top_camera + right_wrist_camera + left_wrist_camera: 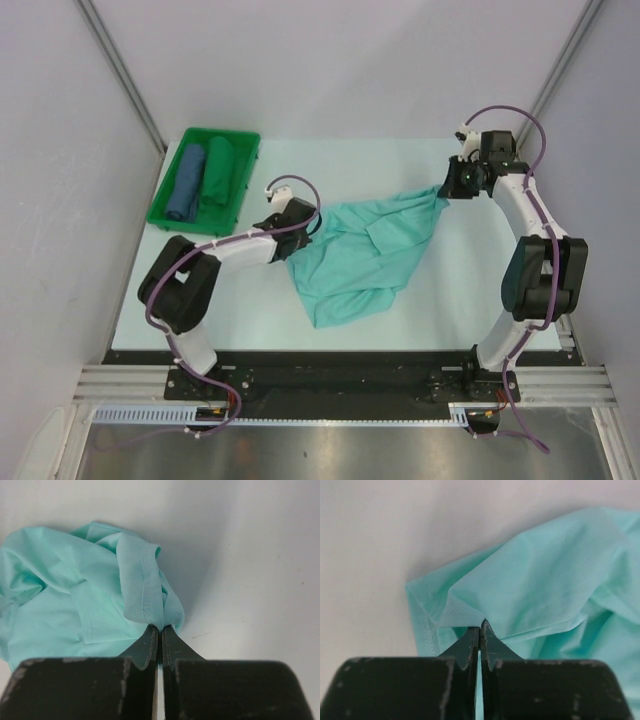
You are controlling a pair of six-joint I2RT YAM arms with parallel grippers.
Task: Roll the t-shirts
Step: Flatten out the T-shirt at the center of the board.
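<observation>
Left wrist: left claw [480, 628] pinches t-shirt [545, 580]; right claw [160, 630] pinches it too

Bright, even, diffuse light. Soft shadow beside t-shirt [75, 595] on table [250, 555] in right wrist view. Mild sheen on steel plate [320, 450]. Cloth weave blurred.

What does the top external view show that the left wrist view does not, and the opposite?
Only the top external view shows the green tray with a dark green bundle and a blue bundle, and the right end effector gripping a corner of the turquoise t-shirt. Only the left wrist view shows the stitched hem close up and the left end effector shut, pinching cloth beside it. Both show the t-shirt on the pale table.
</observation>
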